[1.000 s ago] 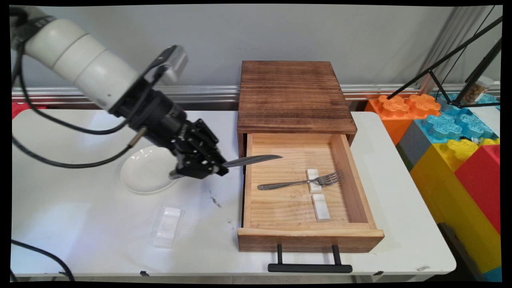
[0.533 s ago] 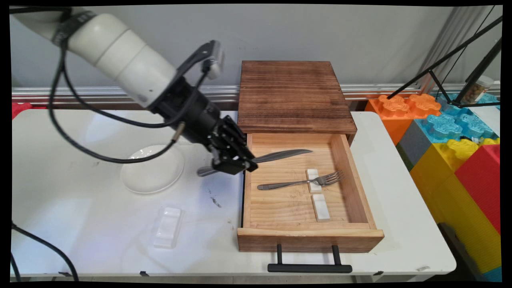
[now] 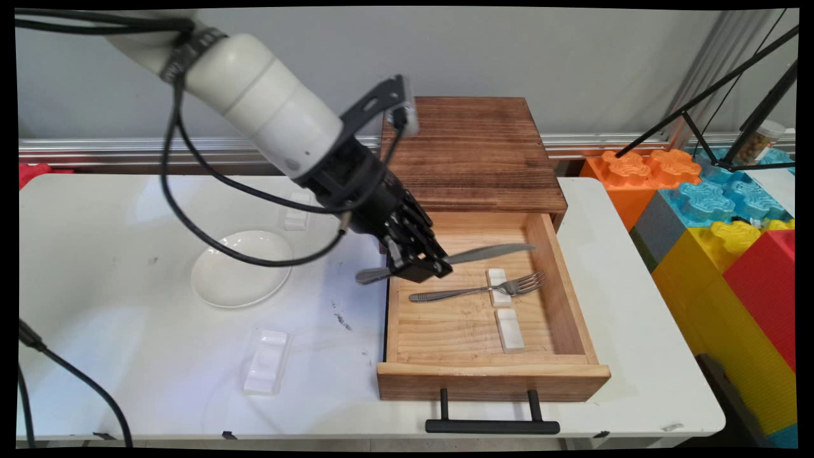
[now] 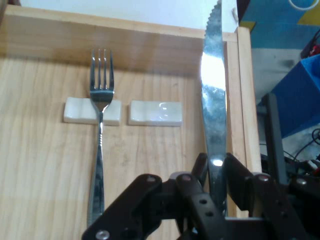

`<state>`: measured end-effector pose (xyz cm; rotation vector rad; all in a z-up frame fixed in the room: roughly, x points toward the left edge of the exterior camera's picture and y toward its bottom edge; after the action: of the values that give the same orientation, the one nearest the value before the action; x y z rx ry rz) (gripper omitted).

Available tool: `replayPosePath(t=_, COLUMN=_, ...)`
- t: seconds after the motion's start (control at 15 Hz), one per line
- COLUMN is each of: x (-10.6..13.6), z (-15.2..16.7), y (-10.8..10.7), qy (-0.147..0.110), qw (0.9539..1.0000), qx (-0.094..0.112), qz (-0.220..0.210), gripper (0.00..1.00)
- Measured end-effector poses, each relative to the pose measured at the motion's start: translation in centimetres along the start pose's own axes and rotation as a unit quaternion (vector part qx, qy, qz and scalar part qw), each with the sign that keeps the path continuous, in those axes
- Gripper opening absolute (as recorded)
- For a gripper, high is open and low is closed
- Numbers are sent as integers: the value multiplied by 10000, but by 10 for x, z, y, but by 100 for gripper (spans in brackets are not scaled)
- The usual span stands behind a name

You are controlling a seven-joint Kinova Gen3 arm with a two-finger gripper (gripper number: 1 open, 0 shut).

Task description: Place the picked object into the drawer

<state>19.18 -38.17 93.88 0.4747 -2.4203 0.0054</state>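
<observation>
Now fingers (image 3: 425,272) clamp knife (image 3: 489,253) above open drawer (image 3: 489,372); fork (image 3: 477,291) lies on white rest (image 3: 498,286).

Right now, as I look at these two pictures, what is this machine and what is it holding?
It is a white robot arm ending in a black two-finger gripper. One picture looks down from above the white table; the other comes from a camera on the hand itself. The fingers are shut on a silver serrated table knife, held over an open light wooden drawer. Inside lie a silver metal fork, its neck on one of two small white ceramic rests. On the table sit a round white shallow plate and another white rest.
</observation>
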Motion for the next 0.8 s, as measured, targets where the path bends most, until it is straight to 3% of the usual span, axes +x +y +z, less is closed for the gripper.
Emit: replayPosePath(t=0.8, x=15, z=63, y=-6, qy=-143, qw=9998, qx=108, qz=1, gripper=0)
